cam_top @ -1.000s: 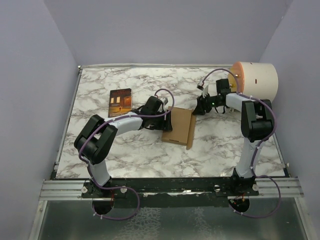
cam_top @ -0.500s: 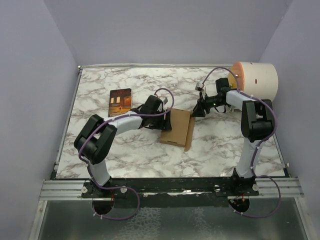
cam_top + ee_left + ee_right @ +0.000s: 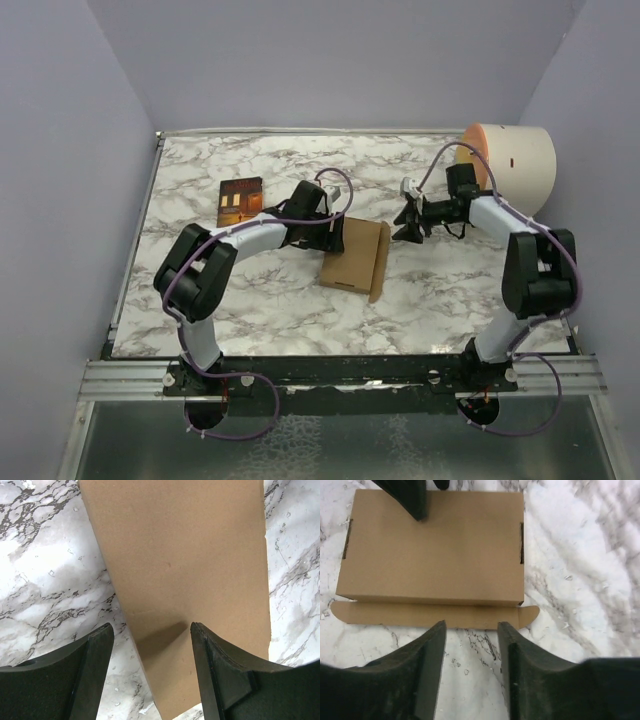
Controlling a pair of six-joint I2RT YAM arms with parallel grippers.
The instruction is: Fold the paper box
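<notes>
Right wrist and top external views show paper box (image 3: 430, 545) slots (image 3: 521, 542).

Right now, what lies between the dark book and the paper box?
The left gripper, reaching over the marble table; the top view shows it.

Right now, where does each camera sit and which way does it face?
Top external: above and behind the bases, looking down on the table; left arm and right arm show.
Left wrist: over the paper box, facing down; left gripper shows.
Right wrist: beside the box, looking down at its flap; right gripper shows.
Shared: all three show the box.
</notes>
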